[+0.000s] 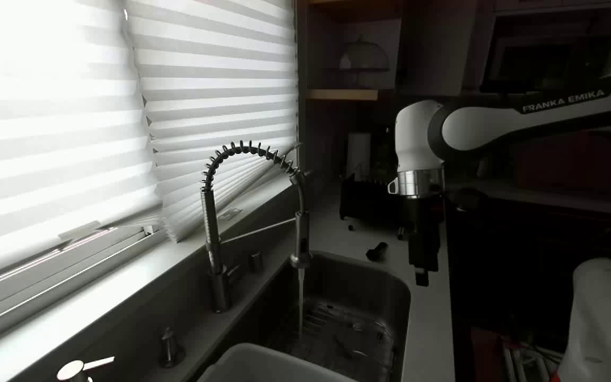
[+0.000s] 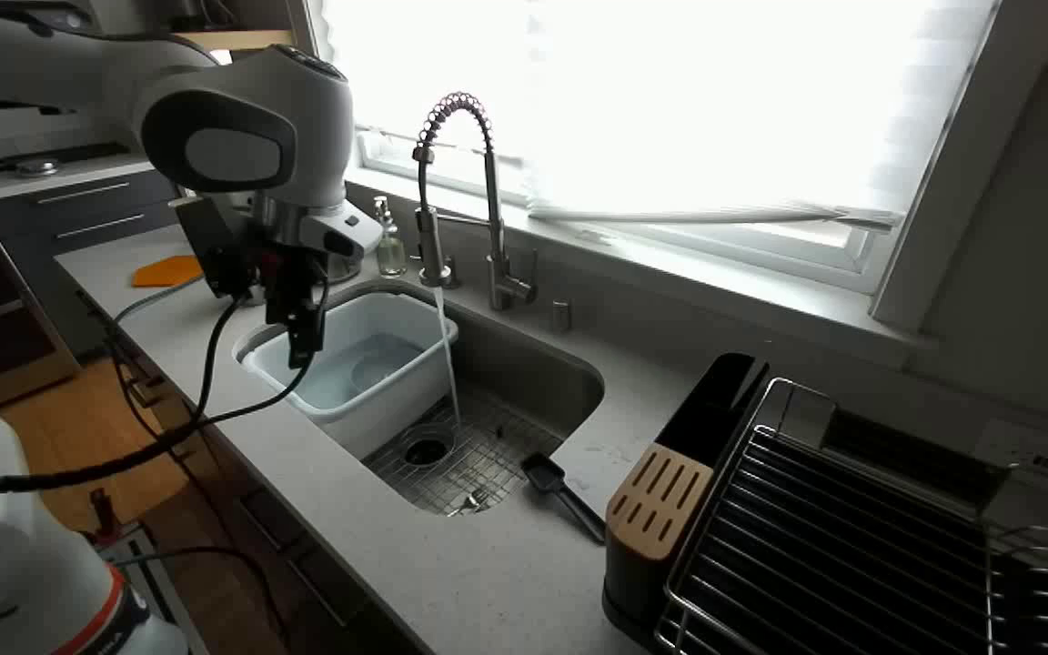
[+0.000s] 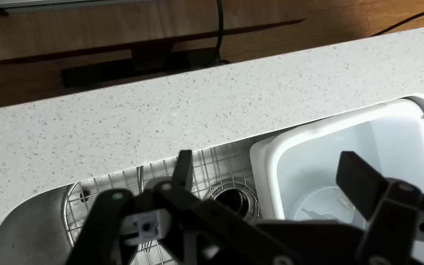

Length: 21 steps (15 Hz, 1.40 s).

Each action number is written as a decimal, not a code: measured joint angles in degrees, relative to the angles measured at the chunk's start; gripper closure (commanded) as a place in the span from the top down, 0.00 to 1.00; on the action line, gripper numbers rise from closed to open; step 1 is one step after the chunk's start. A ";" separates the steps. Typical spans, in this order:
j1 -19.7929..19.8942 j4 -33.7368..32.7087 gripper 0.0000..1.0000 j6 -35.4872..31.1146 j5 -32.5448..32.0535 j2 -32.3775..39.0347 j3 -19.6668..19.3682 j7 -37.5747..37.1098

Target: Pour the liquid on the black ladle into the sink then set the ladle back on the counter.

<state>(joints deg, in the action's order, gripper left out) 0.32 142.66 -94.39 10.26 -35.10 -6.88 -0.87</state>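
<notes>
The black ladle (image 2: 582, 514) lies on the pale counter (image 2: 488, 582) at a corner of the sink (image 2: 524, 373), its bowl at the sink's rim. It also shows small and dark in an exterior view (image 1: 377, 251). I cannot tell whether its bowl holds liquid. It is out of view in the wrist view. My gripper (image 3: 267, 162) is open and empty, its fingers wide apart. In an exterior view, the gripper (image 2: 304, 346) points down above the sink's near edge, well apart from the ladle.
A white tub (image 2: 397, 400) with water stands in the sink. Water runs from the coiled faucet (image 2: 433, 246). A knife block (image 2: 660, 500) and a wire dish rack (image 2: 815, 537) stand beside the ladle. A soap bottle (image 2: 390, 250) stands behind. Cables (image 2: 206, 364) hang by the arm.
</notes>
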 measured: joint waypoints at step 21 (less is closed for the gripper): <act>12.77 0.21 1.00 -18.88 -11.79 5.24 0.37 -9.34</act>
<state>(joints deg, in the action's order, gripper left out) 13.09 142.87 -113.27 -1.53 -29.86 -6.51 -10.21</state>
